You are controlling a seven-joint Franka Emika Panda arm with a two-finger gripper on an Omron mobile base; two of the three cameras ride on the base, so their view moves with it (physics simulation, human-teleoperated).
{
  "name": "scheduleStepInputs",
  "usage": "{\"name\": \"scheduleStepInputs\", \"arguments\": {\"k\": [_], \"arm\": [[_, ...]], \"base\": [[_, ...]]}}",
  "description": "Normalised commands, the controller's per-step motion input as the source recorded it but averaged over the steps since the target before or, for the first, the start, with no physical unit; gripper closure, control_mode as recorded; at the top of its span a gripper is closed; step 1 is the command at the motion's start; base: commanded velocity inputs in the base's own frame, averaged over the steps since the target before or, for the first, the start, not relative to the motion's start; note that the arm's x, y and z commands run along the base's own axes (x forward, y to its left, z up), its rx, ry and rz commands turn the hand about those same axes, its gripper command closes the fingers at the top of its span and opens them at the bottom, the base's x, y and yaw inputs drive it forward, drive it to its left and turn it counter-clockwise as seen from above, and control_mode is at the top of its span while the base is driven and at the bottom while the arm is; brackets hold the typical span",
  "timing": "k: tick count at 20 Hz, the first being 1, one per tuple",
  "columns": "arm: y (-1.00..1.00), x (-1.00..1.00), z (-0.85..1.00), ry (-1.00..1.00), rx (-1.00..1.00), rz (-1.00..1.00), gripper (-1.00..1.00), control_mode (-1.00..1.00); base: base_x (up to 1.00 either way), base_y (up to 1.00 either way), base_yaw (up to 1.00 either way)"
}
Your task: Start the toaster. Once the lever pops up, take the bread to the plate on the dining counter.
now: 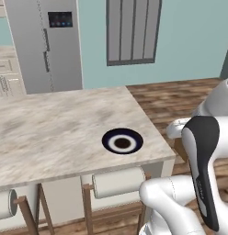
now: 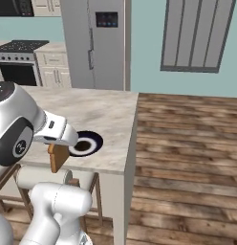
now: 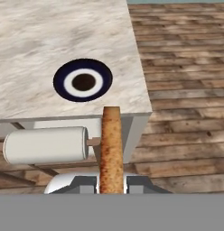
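One bread slice [image 3: 111, 149] — clamped edge-on between the jaws.

The plate [image 3: 82, 80] is dark navy with a white ring around a dark brown centre. The tabletop [image 1: 51, 124] is beige-grey marbled stone. The bread [image 3: 111, 149] is golden-brown and speckled. The stool [image 3: 45, 145] is white, the floor [image 2: 187, 143] brown wood planks.

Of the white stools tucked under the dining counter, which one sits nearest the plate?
The stool directly below the plate, near the dining counter's corner. The other stool sits at the left base view's left edge, much farther along the counter.
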Motion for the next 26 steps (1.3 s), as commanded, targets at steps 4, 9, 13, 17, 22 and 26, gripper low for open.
{"name": "scheduleStepInputs", "arguments": {"k": [4,9,13,17,22,26], "arm": [[0.00,0.00,0.00,0.00,0.00,0.00,1.00,1.00],[0.00,0.00,0.00,0.00,0.00,0.00,1.00,1.00],[0.02,0.15,0.00,0.00,0.00,0.00,1.00,-1.00],[0.03,0.64,0.00,0.00,0.04,0.04,1.00,-1.00],[0.00,0.74,0.00,0.00,0.13,0.08,1.00,-1.00],[0.00,0.61,-0.03,-0.01,0.12,0.16,1.00,-1.00]], "base": [[0.37,0.24,0.00],[0.49,0.14,0.00],[0.40,0.02,0.00],[0.00,0.00,0.00],[0.00,0.00,0.00],[0.00,0.00,0.00]]}}
